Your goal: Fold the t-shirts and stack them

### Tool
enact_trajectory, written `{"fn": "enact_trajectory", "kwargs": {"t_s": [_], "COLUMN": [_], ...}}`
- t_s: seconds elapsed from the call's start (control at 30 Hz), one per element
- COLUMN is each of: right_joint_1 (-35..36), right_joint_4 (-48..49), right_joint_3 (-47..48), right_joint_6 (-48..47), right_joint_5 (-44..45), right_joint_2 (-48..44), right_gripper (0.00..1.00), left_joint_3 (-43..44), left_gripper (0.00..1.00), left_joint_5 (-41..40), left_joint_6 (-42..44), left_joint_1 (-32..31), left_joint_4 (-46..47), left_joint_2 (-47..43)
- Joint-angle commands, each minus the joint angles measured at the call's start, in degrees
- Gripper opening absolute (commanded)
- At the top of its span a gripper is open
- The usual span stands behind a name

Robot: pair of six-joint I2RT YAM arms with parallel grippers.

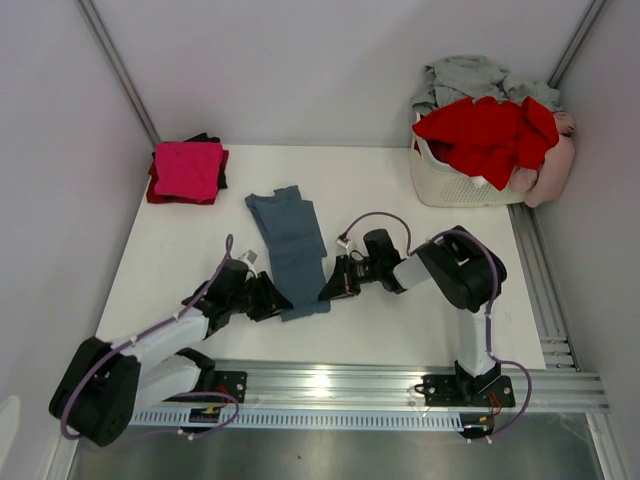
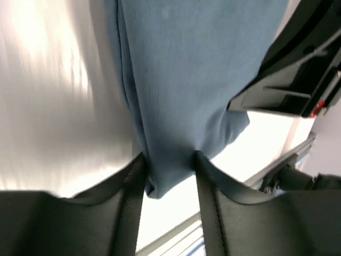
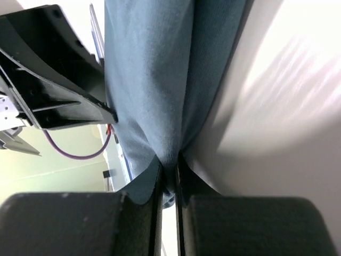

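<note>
The slate blue-grey t-shirt (image 1: 290, 245) lies on the white table as a long narrow strip folded lengthwise, running from the middle toward the near edge. My left gripper (image 1: 272, 300) is closing on its near left corner. In the left wrist view the fingers (image 2: 170, 157) stand apart around bunched blue cloth (image 2: 186, 69). My right gripper (image 1: 332, 284) grips the near right corner. In the right wrist view its jaws (image 3: 169, 162) are nearly closed on a fold of the cloth (image 3: 149, 69). A folded magenta t-shirt (image 1: 187, 167) tops a stack at the far left.
A white laundry basket (image 1: 445, 185) stands at the back right, holding a red t-shirt (image 1: 490, 135), a grey one (image 1: 470, 75) and a pale pink one (image 1: 555, 170). The two grippers sit close together. A metal rail (image 1: 400, 380) runs along the near edge.
</note>
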Motion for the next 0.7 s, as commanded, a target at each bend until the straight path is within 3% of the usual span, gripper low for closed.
{"fn": "enact_trajectory", "kwargs": {"t_s": [0.0, 0.1, 0.3, 0.67], "right_joint_1": [0.8, 1.9, 6.1, 8.8], "right_joint_4": [-4.5, -7.0, -15.3, -31.8], "right_joint_3": [-2.7, -4.3, -5.2, -6.5], "right_joint_6": [-2.8, -2.9, -3.3, -5.3], "right_joint_5": [1.2, 1.4, 2.8, 6.6], "right_joint_2": [-4.9, -8.7, -17.4, -35.0], "right_gripper": [0.01, 0.0, 0.0, 0.0], "left_joint_3": [-1.3, -1.4, -2.9, 1.8], "left_gripper": [0.4, 0.3, 0.22, 0.1], "left_joint_5": [0.4, 0.1, -0.5, -2.9], "left_joint_6": [-0.3, -1.7, -8.9, -13.9], "left_joint_1": [-2.1, -4.9, -13.8, -19.7], "left_joint_4": [-7.2, -14.1, -23.0, -37.2], "left_joint_2": [-6.8, -13.3, -23.4, -34.9]}}
